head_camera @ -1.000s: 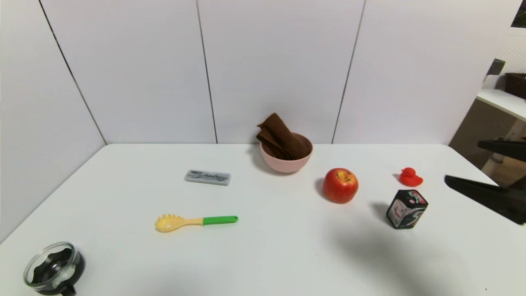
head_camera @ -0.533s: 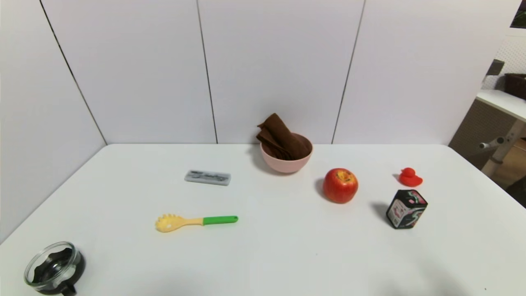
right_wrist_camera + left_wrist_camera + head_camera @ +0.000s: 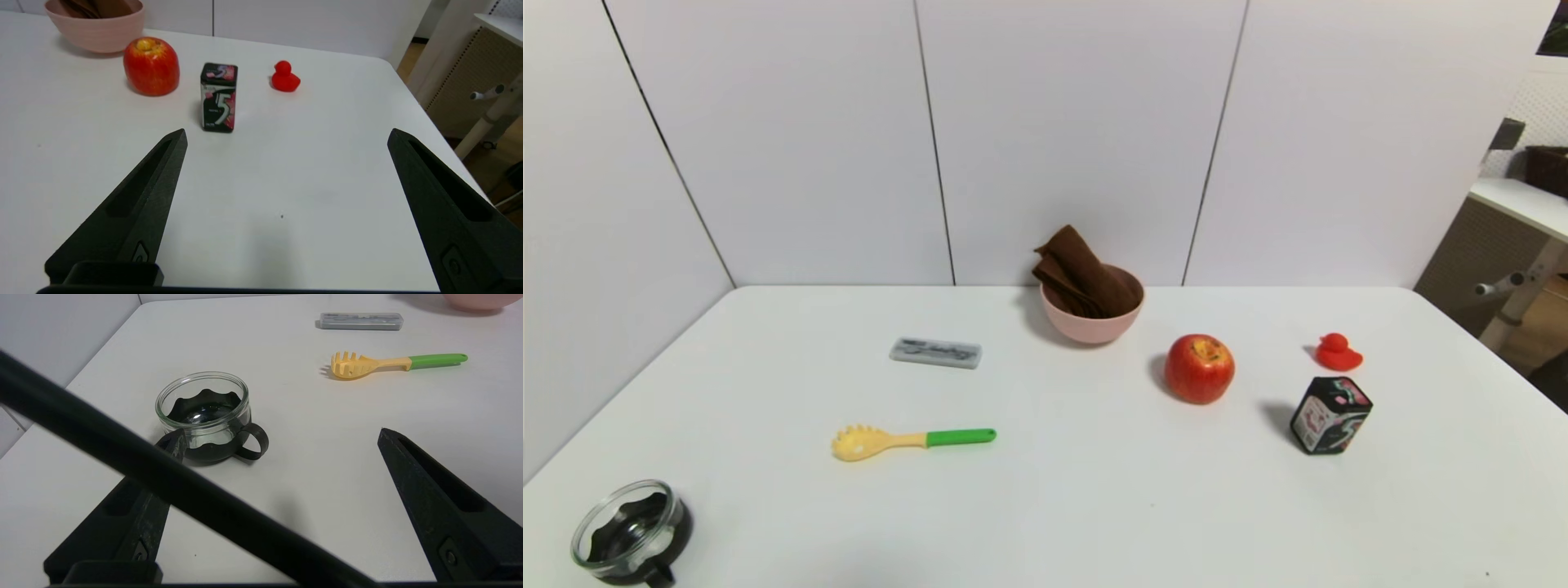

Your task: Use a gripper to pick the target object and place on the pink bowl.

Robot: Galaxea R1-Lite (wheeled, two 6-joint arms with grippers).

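Towel [image 3: 1082,269]: dark brown, folded, lying in pink bowl [image 3: 1092,325] at table's [image 3: 1045,506] far edge, one end sticking up over rim. Apple [image 3: 1199,368] near bowl. Right gripper [image 3: 286,136]: fingers wide apart, empty, above table. Left gripper [image 3: 280,437]: fingers apart, empty, beside glass cup [image 3: 204,414].

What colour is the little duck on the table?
The duck is bright red all over. It shows best in the right wrist view.
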